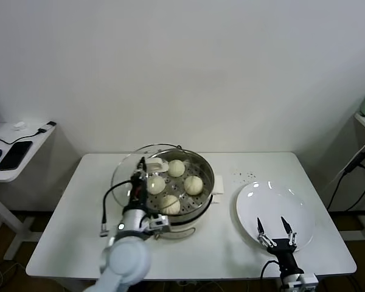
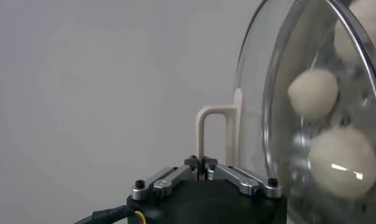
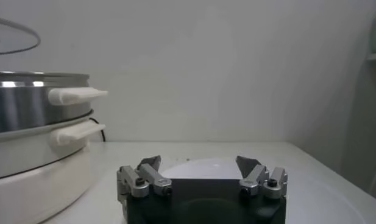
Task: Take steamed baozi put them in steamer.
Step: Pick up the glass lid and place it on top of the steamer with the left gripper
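Head view: we see a white counter carrying the steamer near its middle and a white plate toward its right edge.
Steamed baozi: four buns lie on the perforated tray inside the steamer, none on the plate.
Glass lid: we see the glass lid tilted over the steamer's left side, lifted off the rim; through the glass the buns show in the left wrist view.
Left gripper: our left gripper is clenched on the lid's cream handle, its fingers meeting around the handle's loop, above the steamer's left side.
Right gripper: our right gripper hangs over the near rim of the plate with its fingers spread wide, grasping nothing, close to the counter's front right corner.
Steamer handles: two cream side handles jut toward the plate in the right wrist view.
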Controlling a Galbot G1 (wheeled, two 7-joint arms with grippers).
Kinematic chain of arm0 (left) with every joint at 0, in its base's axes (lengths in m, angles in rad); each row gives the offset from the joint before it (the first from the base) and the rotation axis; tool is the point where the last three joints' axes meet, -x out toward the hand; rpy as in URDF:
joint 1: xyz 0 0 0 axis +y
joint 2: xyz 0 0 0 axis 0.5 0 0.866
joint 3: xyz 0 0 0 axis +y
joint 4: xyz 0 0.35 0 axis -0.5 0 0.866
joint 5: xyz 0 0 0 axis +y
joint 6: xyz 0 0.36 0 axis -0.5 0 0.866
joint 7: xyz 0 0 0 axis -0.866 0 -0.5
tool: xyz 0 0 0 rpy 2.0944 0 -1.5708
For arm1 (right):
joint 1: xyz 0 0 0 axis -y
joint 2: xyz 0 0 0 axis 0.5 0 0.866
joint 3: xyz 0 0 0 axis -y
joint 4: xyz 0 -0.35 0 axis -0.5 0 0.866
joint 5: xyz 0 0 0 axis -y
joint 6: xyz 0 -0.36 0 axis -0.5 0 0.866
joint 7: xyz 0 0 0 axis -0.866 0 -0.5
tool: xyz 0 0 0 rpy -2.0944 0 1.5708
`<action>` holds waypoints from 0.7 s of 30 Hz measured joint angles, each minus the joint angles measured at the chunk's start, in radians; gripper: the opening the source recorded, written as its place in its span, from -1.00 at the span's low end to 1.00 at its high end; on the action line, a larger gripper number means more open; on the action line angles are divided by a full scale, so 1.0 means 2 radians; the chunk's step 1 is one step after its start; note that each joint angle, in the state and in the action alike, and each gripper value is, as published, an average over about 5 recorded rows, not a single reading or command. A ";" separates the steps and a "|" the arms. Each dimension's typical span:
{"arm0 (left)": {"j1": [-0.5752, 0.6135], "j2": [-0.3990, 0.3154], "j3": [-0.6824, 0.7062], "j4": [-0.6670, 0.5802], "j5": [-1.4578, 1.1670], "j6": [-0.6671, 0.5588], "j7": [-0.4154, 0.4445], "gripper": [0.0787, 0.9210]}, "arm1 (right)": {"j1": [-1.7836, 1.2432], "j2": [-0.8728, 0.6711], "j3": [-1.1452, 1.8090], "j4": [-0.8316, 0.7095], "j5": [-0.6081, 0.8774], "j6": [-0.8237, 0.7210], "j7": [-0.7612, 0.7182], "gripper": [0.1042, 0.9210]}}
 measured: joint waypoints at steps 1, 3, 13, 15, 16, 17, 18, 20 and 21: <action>-0.003 -0.008 0.008 0.005 0.007 0.003 0.001 -0.87 | 0.000 0.000 0.000 -0.001 0.001 0.002 0.001 0.76; -0.008 -0.023 0.022 0.015 0.020 0.007 0.001 -0.87 | -0.001 0.000 0.000 -0.001 0.002 0.005 0.002 0.76; -0.021 -0.065 0.059 0.064 0.054 0.013 -0.011 -0.87 | -0.001 0.005 0.003 -0.004 0.002 0.018 0.011 0.76; -0.024 -0.068 0.060 0.072 0.056 0.013 -0.017 -0.87 | -0.002 0.005 0.004 -0.004 0.002 0.021 0.012 0.76; -0.025 -0.069 0.061 0.076 0.056 0.013 -0.019 -0.87 | -0.002 0.005 0.004 -0.004 0.002 0.022 0.013 0.76; -0.026 -0.069 0.061 0.079 0.056 0.013 -0.022 -0.87 | -0.002 0.005 0.005 -0.004 0.002 0.022 0.013 0.76; -0.027 -0.069 0.061 0.083 0.056 0.012 -0.024 -0.87 | -0.002 0.005 0.005 -0.004 0.002 0.023 0.013 0.76; -0.029 -0.070 0.061 0.089 0.056 0.011 -0.029 -0.87 | -0.002 0.006 0.005 -0.005 0.002 0.025 0.014 0.76; -0.029 -0.070 0.060 0.092 0.056 0.010 -0.031 -0.87 | -0.002 0.006 0.005 -0.005 0.002 0.025 0.014 0.76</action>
